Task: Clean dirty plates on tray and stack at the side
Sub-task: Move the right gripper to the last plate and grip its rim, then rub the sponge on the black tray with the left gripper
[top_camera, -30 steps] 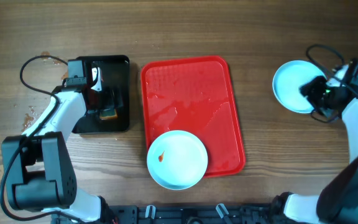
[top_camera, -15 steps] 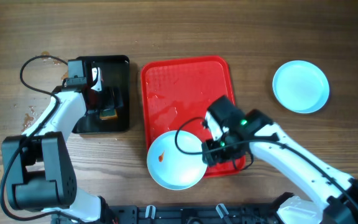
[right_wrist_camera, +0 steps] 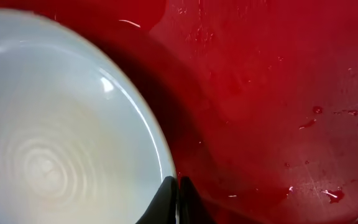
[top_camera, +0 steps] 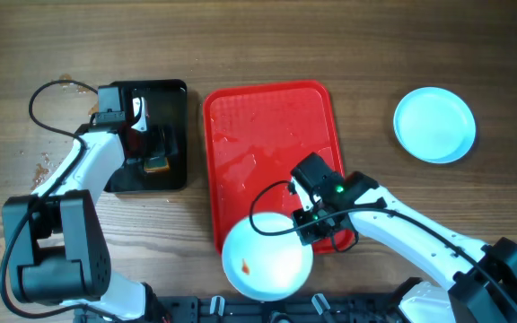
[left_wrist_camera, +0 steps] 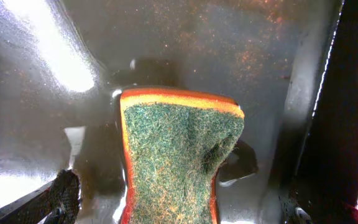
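Right gripper (right_wrist_camera: 176, 190) is pinched on the rim of the stained plate (top_camera: 267, 260), which hangs off the tray (top_camera: 267, 117) over the counter (top_camera: 375, 54) front edge. You're at the cleaning step, I'd say. Left gripper (top_camera: 144, 148) sits spread around the sponge (left_wrist_camera: 176, 162), so bring it over. Plenty of room by the clean plate (top_camera: 433, 124).

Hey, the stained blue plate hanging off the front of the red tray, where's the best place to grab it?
Pinch the stained plate by its thin rim on the tray side, coming from its right, where the right gripper sits. It lies flat and is too wide to span; only the raised edge offers a bite.
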